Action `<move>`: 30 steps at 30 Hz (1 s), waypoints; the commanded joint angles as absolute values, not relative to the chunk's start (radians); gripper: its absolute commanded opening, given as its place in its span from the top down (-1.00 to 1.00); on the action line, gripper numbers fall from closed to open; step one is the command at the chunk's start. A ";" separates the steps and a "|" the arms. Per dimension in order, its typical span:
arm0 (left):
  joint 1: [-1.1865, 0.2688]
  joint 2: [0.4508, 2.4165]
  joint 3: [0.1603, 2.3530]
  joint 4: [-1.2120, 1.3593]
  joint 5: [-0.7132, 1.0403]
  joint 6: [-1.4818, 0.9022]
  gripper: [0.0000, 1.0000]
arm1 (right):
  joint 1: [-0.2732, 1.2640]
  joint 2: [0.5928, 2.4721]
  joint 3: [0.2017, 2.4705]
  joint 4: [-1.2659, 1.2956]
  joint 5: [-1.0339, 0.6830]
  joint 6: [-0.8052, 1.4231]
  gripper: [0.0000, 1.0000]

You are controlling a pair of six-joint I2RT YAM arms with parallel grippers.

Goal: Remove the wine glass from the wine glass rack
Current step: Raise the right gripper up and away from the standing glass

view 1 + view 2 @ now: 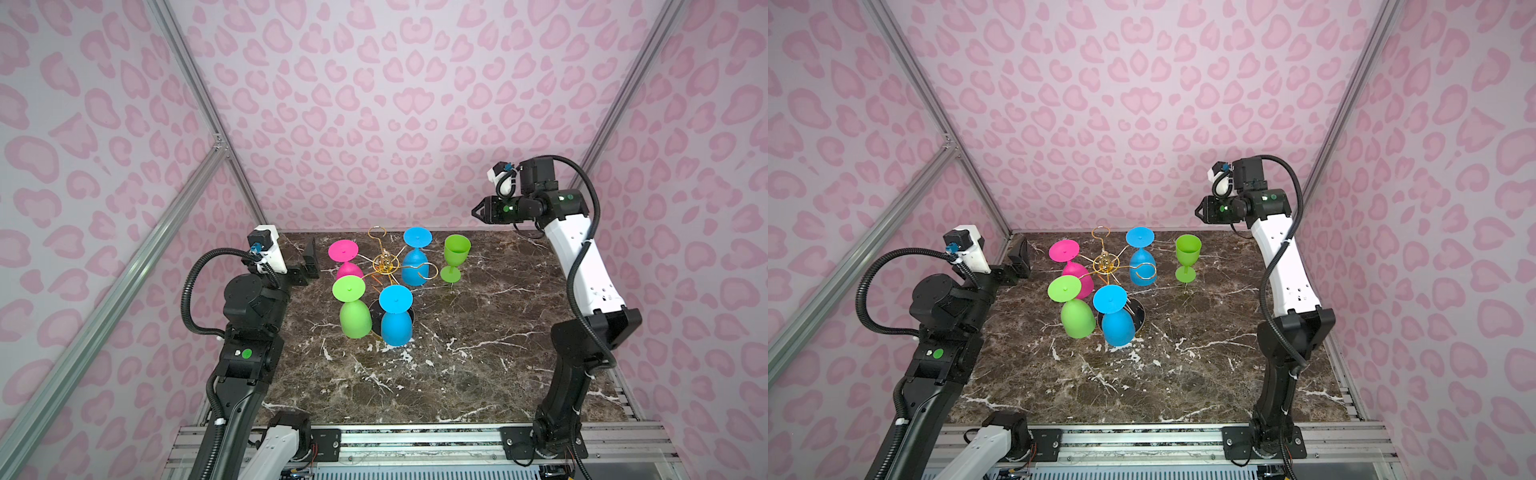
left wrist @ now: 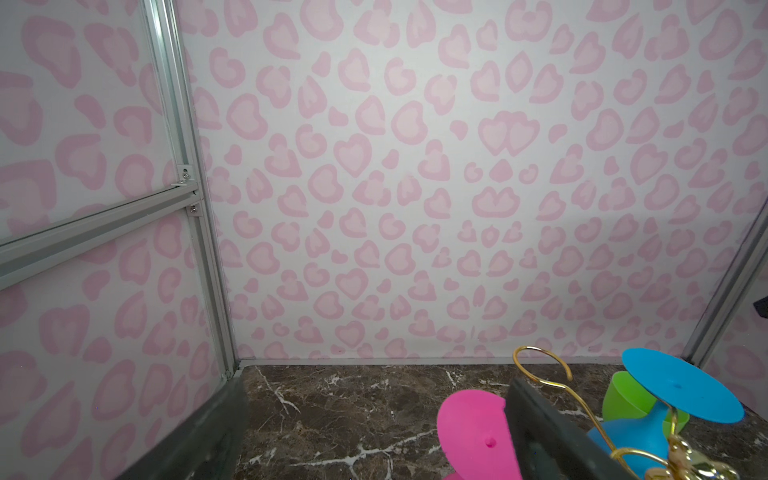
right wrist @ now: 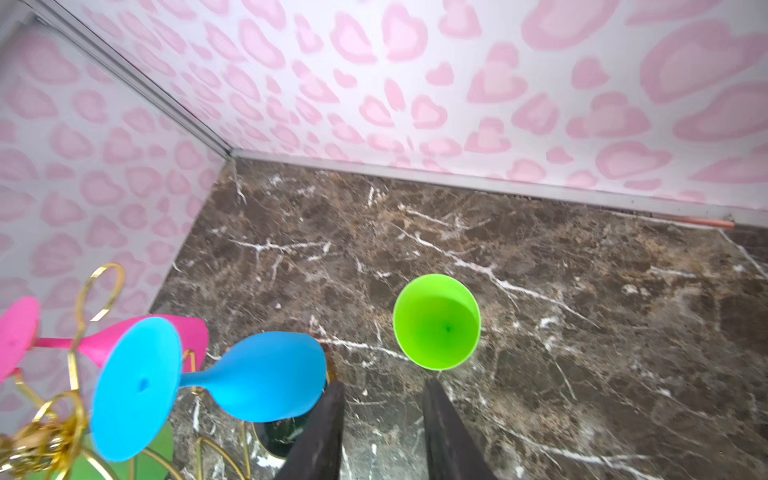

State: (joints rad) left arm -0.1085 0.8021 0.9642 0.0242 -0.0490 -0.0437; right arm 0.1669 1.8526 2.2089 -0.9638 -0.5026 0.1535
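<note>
Four wine glasses [image 1: 396, 320] hang stems vertical on the wine glass rack [image 1: 385, 262], the pink glass [image 1: 343, 251] just beside the empty, wide-parted left gripper [image 1: 308, 264], the empty, half-parted right gripper [image 1: 478, 212] farther off, lower.

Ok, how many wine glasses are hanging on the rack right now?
4. Pink glass back left, far blue glass back right, hanging green glass front left, near blue glass front right. The upright green glass stands on the table, off the rack. None looks hidden.

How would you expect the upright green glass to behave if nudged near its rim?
The green glass probably tips easily: tall bowl, thin stem, small foot. It looks plastic, so likely light and unlikely to shatter.
</note>
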 commanded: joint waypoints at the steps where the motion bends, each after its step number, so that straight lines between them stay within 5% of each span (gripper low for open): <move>1: -0.107 0.807 0.964 0.075 -0.051 -0.054 -0.94 | 0.170 1.717 2.048 -0.742 -0.582 0.243 0.32; 8: -0.107 0.824 0.958 0.105 -0.041 -0.073 -0.94 | 0.209 1.404 1.694 -0.569 -0.634 0.354 0.34; 20: -0.107 0.827 0.956 0.111 -0.027 -0.089 -0.94 | 0.466 1.139 1.314 -0.587 -0.617 0.495 0.35; 30: -0.107 0.807 0.936 0.112 -0.028 -0.105 -0.94 | 0.571 1.053 1.015 -0.063 -0.676 0.905 0.27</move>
State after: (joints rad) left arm -0.1085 0.8165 0.9390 0.0769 -0.0303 -0.0967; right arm 0.5522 1.0435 1.0340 -0.2867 -0.6502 0.7631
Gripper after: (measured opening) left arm 0.968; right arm 0.367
